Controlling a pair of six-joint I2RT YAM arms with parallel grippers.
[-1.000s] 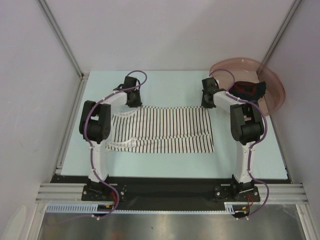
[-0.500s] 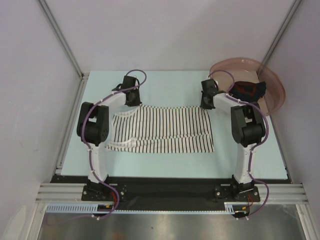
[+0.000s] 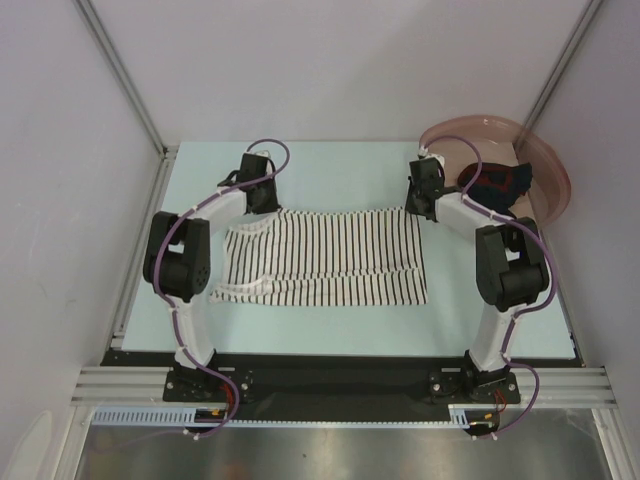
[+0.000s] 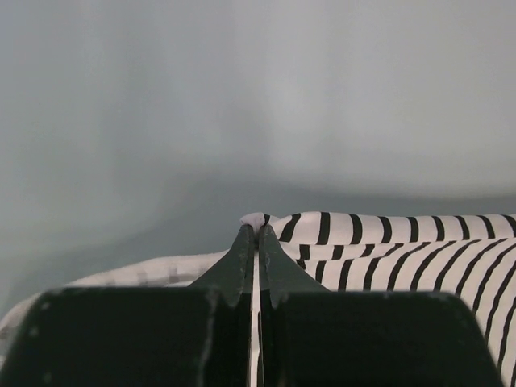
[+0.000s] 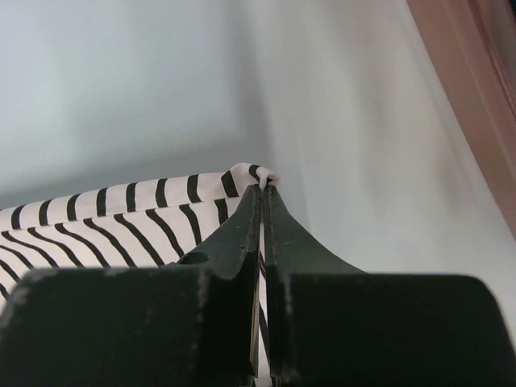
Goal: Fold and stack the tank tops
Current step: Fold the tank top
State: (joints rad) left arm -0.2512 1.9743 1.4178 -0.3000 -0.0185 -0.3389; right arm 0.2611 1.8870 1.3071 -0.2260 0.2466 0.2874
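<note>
The white tank top with thin black stripes [image 3: 330, 260] lies on the pale table with its far edge lifted by both grippers. My left gripper [image 3: 264, 206] is shut on its far left corner; in the left wrist view a pinch of striped cloth [image 4: 387, 242] pokes out above the closed tips of the left gripper [image 4: 256, 230]. My right gripper [image 3: 421, 208] is shut on the far right corner, and the right wrist view shows the right gripper [image 5: 261, 189] clamped on the striped hem [image 5: 121, 214]. The dark tank top with red parts [image 3: 497, 180] lies crumpled in the pink basin.
The pink translucent basin [image 3: 556, 185] leans at the table's far right corner, close behind the right arm; its rim [image 5: 476, 81] shows in the right wrist view. Grey walls enclose the table on three sides. A metal rail runs along the near edge.
My left gripper has closed onto the striped top's far left corner. Both arms' elbows have swung outward. The right gripper stays shut on its corner.
</note>
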